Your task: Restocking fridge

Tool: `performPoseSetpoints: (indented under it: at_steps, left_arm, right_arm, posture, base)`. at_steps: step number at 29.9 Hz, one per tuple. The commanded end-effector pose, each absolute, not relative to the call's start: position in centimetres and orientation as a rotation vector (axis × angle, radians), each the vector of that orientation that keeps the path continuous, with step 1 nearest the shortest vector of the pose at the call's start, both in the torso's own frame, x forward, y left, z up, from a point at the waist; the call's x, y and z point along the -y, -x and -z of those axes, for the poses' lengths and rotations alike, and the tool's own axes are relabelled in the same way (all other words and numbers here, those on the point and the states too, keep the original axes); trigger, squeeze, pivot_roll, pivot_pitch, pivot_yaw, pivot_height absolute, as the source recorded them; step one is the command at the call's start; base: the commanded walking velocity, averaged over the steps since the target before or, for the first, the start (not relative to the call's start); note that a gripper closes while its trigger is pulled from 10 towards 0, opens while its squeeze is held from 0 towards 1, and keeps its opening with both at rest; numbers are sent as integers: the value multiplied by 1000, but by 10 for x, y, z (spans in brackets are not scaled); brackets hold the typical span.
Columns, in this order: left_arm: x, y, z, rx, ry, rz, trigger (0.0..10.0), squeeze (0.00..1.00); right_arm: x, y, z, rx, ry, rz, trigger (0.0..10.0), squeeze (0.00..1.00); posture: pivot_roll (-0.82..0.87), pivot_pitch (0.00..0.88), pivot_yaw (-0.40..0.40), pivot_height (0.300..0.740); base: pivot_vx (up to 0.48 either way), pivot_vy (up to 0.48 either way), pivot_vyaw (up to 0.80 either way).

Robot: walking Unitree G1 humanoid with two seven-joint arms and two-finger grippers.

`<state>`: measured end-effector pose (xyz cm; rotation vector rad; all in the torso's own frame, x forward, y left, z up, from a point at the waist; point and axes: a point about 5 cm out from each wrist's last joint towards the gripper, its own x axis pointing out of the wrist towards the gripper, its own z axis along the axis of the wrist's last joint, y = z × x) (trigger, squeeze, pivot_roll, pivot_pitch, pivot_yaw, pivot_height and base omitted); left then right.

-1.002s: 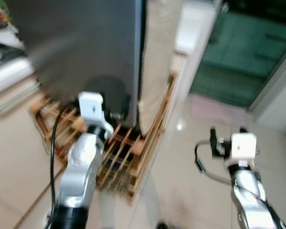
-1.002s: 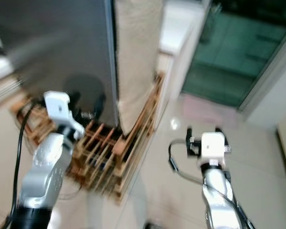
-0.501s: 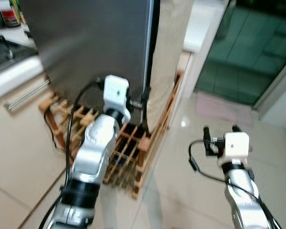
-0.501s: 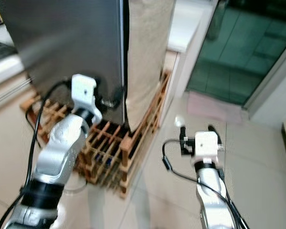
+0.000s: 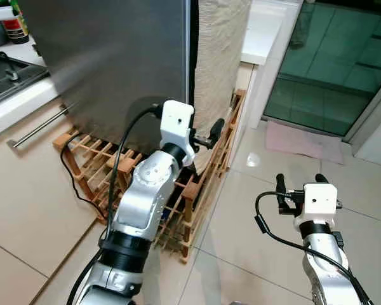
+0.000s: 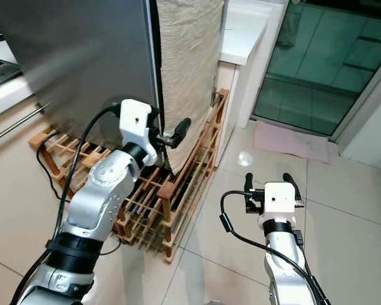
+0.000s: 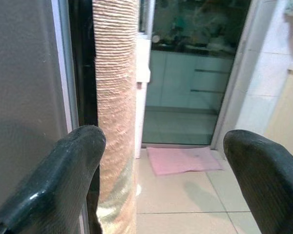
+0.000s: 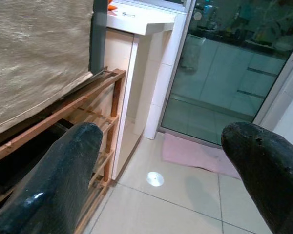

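The fridge's grey door (image 5: 114,63) stands shut in front of me, and a beige woven cloth (image 5: 219,57) covers the fridge's side. My left gripper (image 5: 203,136) is raised at the door's right edge, low on the fridge, open and holding nothing. In the left wrist view the dark gap (image 7: 83,73) between door and cloth lies just beyond one of its fingers (image 7: 63,170). My right gripper (image 5: 298,181) hovers open over the floor tiles to the right, apart from the fridge.
A wooden slatted rack (image 5: 203,190) runs under and beside the fridge. To the left are a cabinet with a bar handle (image 5: 38,124) and a stove (image 5: 6,67). To the right stand a white counter (image 5: 263,32), a glass door (image 5: 330,63) and a pink mat (image 5: 301,141).
The view has shifted and sharpened. My left arm has risen and swung right, from the lower door face to the door's right edge. The right arm has barely moved.
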<state>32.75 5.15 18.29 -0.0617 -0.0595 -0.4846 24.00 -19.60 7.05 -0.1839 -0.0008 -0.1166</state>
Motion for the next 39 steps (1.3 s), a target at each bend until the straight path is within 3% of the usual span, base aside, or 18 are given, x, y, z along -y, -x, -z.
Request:
performPoseSetpoints:
  at_steps: [1,24,33,39]
  left_arm:
    - [-53,-333,-182,32,64,444,10000,0]
    - [-26,-346,-190,-35,154,485,10000,0]
    - [25,-343,-203,-102,178,596,10000,0]
    - [58,-330,-215,-133,288,742,10000,0]
  right_arm:
    - [195,-239,-75,16,192,119,10000,86]
    - [194,-222,-71,-6,190,141,10000,90]
    - [192,-223,-72,-8,191,144,10000,90]
    - [191,-221,-71,-15,190,151,10000,90]
  posture:
    - [-21,0,2,740]
    - [-52,0,47,740]
    - [-66,5,61,740]
    - [-76,19,74,740]
  base:
    - [0,0,0]
    - [0,0,0]
    - [0,0,0]
    - [0,0,0]
